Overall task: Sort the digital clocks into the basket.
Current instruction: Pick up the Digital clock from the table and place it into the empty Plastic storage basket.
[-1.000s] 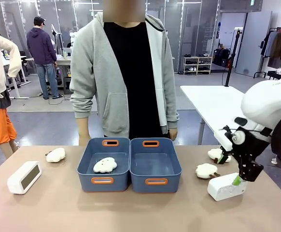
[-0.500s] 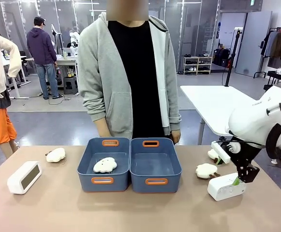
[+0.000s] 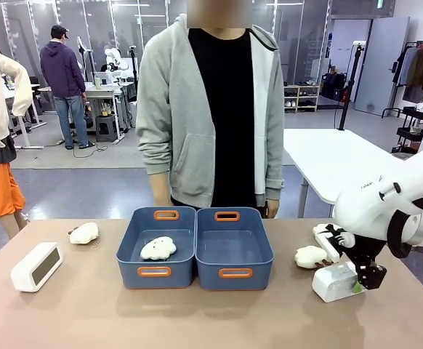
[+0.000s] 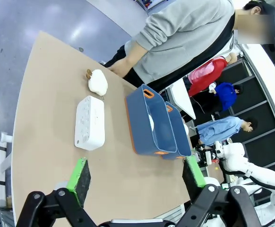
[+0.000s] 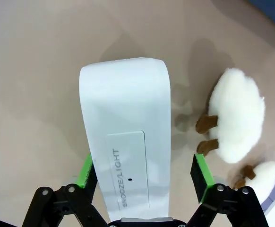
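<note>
One white digital clock [image 3: 333, 281] lies at the table's right. My right gripper [image 3: 357, 279] has come down over it, open. In the right wrist view this clock [image 5: 125, 127], with its SNOOZE/LIGHT panel, lies between the green pads [image 5: 201, 171], and a gap shows on the right side. The other clock [image 3: 35, 266], with a grey screen, lies at the far left; its dotted side [image 4: 90, 122] shows in the left wrist view. My left gripper [image 4: 137, 172] hangs open high above the table, holding nothing. Two identical blue baskets stand mid-table: the left one [image 3: 133, 231] holds a plush, the right one [image 3: 261, 236] holds nothing.
Cream plush toys lie on the table: one [image 3: 84, 233] at the far left, two [image 3: 311, 256] [image 3: 320, 231] right beside the right clock, one [image 3: 158, 248] in the left basket. A person [image 3: 211, 109] stands at the far edge, hands down.
My right gripper has sunk lower around the right clock, and the arm has dropped with it. The person has stepped to the right. The clocks and baskets have not moved.
</note>
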You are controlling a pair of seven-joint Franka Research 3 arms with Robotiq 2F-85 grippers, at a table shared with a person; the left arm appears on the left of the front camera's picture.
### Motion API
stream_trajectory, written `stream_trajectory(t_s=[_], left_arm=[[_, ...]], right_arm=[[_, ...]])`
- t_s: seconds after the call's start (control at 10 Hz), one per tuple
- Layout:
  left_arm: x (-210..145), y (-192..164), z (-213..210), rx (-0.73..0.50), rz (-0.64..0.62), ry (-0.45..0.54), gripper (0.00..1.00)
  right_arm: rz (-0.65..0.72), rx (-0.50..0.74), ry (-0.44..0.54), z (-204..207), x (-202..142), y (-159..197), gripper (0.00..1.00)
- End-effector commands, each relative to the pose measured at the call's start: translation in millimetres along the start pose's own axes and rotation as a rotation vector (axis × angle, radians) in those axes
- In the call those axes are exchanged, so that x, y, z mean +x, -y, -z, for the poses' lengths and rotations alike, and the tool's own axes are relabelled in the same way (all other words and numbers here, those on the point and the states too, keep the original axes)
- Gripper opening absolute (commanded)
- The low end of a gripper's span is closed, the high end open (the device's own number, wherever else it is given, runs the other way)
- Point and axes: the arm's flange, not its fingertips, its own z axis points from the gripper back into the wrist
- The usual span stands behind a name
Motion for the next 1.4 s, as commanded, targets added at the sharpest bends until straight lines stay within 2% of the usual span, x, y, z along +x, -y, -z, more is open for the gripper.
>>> stream_trajectory(t_s=[0.0, 0.1, 0.2, 0.4, 0.5, 0.7, 0.8, 0.9, 1.0, 1.2, 1.3], left_arm=[[2.6, -2.5, 0.0, -0.025, 0.019, 0.013, 1.0], [2.6, -2.5, 0.0, -0.025, 0.019, 0.013, 1.0], [2.6, -2.5, 0.0, -0.025, 0.019, 0.013, 1.0], [2.6, -2.5, 0.0, -0.025, 0.019, 0.013, 1.0], [2.6, -2.5, 0.0, -0.025, 0.019, 0.013, 1.0], [2.6, -2.5, 0.0, -0.025, 0.019, 0.013, 1.0], [2.6, -2.5, 0.0, -0.025, 0.019, 0.013, 1.0], [2.6, -2.5, 0.0, -0.025, 0.019, 0.013, 1.0], [2.6, -2.5, 0.0, -0.025, 0.019, 0.013, 1.0], [2.6, -2.5, 0.0, -0.025, 0.019, 0.013, 1.0], [2.6, -2.5, 0.0, -0.025, 0.019, 0.013, 1.0]], right_arm=[[0.025, 0.013, -0.031, 0.7, 2.3, 7.4, 0.4], [0.028, 0.011, -0.035, 1.3, 1.8, 7.4, 0.07], [0.032, 0.016, -0.035, 0.5, 1.6, 6.7, 0.0], [0.042, 0.021, -0.027, -3.6, 1.0, 5.2, 0.0], [0.059, 0.028, 0.01, -14.4, 0.9, 3.0, 0.03], [0.149, 0.05, 0.079, -73.8, -8.1, -13.7, 0.0], [0.236, 0.029, 0.096, -111.5, -27.3, -24.8, 0.0], [0.365, -0.009, 0.181, -144.6, -56.1, -36.2, 0.0], [0.433, -0.046, 0.258, -159.6, -78.6, -46.1, 0.0], [0.468, -0.098, 0.375, -174.8, -96.0, -61.1, 0.0], [0.477, -0.105, 0.384, -176.7, -96.3, -63.4, 0.0]])
